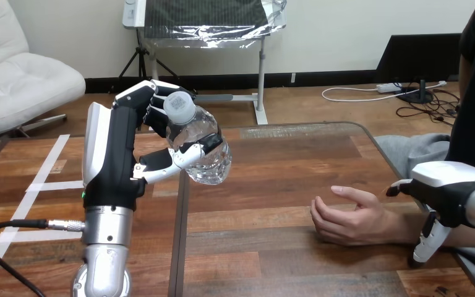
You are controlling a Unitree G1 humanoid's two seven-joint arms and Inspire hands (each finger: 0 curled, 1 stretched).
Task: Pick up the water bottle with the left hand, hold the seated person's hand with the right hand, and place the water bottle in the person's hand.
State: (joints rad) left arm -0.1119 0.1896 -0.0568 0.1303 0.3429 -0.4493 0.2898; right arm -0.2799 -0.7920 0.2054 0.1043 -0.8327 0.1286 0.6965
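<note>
Our left hand [116, 151] has its fingers curled round the back of the water bottle [203, 148] and its thumb laid across the front, so it is closed on the bottle and carries it. The bottle hangs in the air over the left part of the table [284, 179], tilted, with its white cap [179, 106] leaning toward us, well apart from the person's hand [346, 218].

We judge the bottle to be thin clear plastic with ribbed walls. It should be light, smooth enough to slip, and soft enough to dent if squeezed hard. A hold around the middle of the body, as now, seems the safest place, and it leaves the lower end free for the person to take.

Our right hand [446, 190] sits over the person's wrist at the right side of the table. Its fingers are spread open, so it is not closed on the wrist.

The person's hand lies on the table on its edge, fingers loosely bent, with nothing in it.

We count one bottle with one cap, two robot hands, one person's hand and one table.
</note>
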